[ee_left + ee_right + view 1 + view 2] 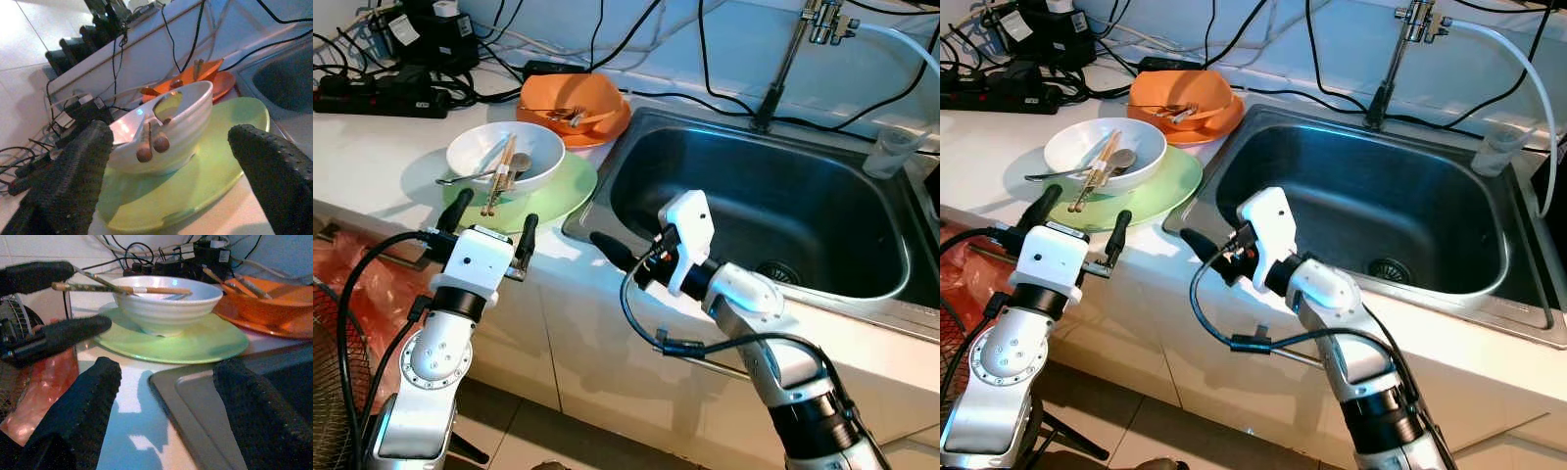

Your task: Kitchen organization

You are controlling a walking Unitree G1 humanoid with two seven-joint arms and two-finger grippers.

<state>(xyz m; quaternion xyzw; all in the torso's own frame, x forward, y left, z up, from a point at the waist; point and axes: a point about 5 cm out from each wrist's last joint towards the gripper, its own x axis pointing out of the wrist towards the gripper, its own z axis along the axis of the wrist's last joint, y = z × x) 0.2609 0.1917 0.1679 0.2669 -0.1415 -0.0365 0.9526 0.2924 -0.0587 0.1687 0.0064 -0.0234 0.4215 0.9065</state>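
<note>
Both the left gripper (pixel 492 224) and right gripper (pixel 166 396) are held spread apart, empty, near the counter's front edge.

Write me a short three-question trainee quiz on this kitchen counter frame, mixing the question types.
1. True or false: the white bowl sits on the green plate.
2. Multiple choice: the chopsticks lie A) in the sink, B) in the white bowl, C) on the floor.
3. Fill in: the plastic cup stands at the sink's ____ rim, on the robot's right.

Key
1. True.
2. B; a spoon lies there too.
3. Far. Both the left gripper and the right gripper are open and hold nothing, at the counter's front edge.
</note>
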